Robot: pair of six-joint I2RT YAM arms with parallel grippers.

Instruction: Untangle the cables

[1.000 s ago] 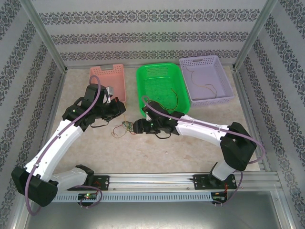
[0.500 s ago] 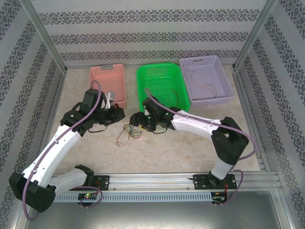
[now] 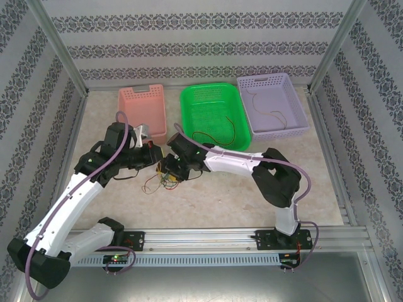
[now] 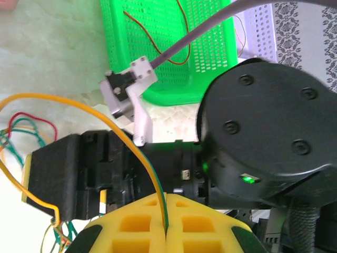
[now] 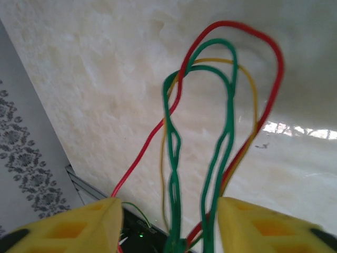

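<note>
At the near edge of the table (image 3: 208,204), a metal rail (image 3: 208,239) carries two white arms. The left arm (image 3: 69,201) and the right arm (image 3: 239,162) both reach inward toward the middle.

Just beyond, on the pale marbled top, lies a small tangle of thin cables (image 3: 157,181) in red, green and yellow. Both grippers meet over it.

The left gripper (image 3: 155,157) comes in from the left. Its wrist view shows its yellow pads (image 4: 131,226) pressed tight together. They pinch a green strand and a yellow one, which arch up and away to the left toward more red and green loops.

The right gripper (image 3: 170,168) comes in from the right, its tip very close to the left one. In its wrist view, its two yellow fingers (image 5: 73,226) stand apart. Long loops of red, green and yellow cable run through the gap between them, unclamped. The green strands twist round each other, and the red loop lies outermost.

Farther back, three baskets sit in a row.
- The pink basket (image 3: 141,104) is on the left, just behind the left gripper.
- The green basket (image 3: 211,100) is in the middle, with a red and a yellow wire (image 3: 214,137) curled together near its front.
- The purple basket (image 3: 277,88) is on the right and holds a thin brown wire (image 3: 272,116).

Behind them stands a patterned wall (image 3: 201,44).
</note>
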